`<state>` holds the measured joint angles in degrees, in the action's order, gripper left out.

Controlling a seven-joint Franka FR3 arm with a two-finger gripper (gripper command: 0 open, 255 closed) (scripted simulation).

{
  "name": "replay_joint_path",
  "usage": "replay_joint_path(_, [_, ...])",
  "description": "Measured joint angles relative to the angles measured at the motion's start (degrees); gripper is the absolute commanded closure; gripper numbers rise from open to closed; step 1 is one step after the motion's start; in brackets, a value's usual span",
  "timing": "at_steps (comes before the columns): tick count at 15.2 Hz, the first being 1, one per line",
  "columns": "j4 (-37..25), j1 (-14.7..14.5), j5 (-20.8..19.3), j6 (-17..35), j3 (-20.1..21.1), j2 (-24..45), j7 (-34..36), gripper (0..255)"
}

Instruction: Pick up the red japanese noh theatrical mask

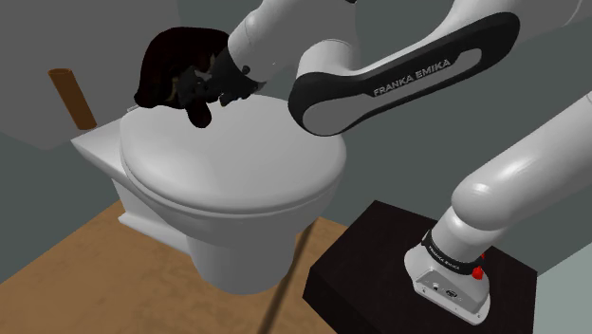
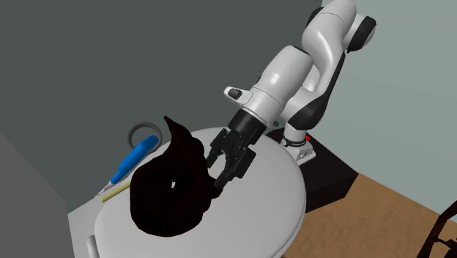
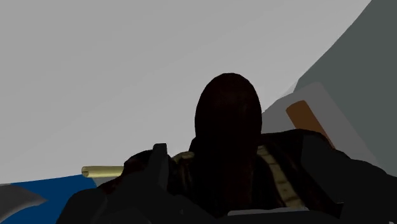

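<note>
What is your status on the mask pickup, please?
Gripper at the mask's edge. Mask dark red, seemingly on toilet lid. Blue tool beside it, on the side away from gripper.

The mask (image 2: 172,194) is looking matt, v. dark; toilet lid (image 1: 237,161) is showing smooth w/ soft sheen; floor (image 1: 85,247) is reading as wood.

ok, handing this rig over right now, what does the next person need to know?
Tool: at the edge of the very dark red mask nearest the arm. The views don't show whether it has a grip.
Mask: appears to rest on the closed white toilet lid, toward the tank end, beside a blue-handled item.
Done: the approach; the tool is at the mask.
Left: confirm the grasp, then lift the mask off the lid.
</note>
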<state>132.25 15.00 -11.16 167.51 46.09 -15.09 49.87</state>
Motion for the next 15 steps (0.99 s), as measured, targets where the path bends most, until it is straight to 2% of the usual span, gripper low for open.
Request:
replay_joint_path(2, [0.57,1.61,-1.48,1.24,1.47,0.55,1.37,0])
replay_joint_path(3, [0.79,1.91,-1.76,1.57,1.75,0.62,1.65,255])
replay_joint_path(13, [1.03,2.13,-1.99,2.05,1.91,0.59,1.85,255])
replay_joint_path(15, [0.72,0.94,-0.94,1.04,0.92,0.19,1.01,255])
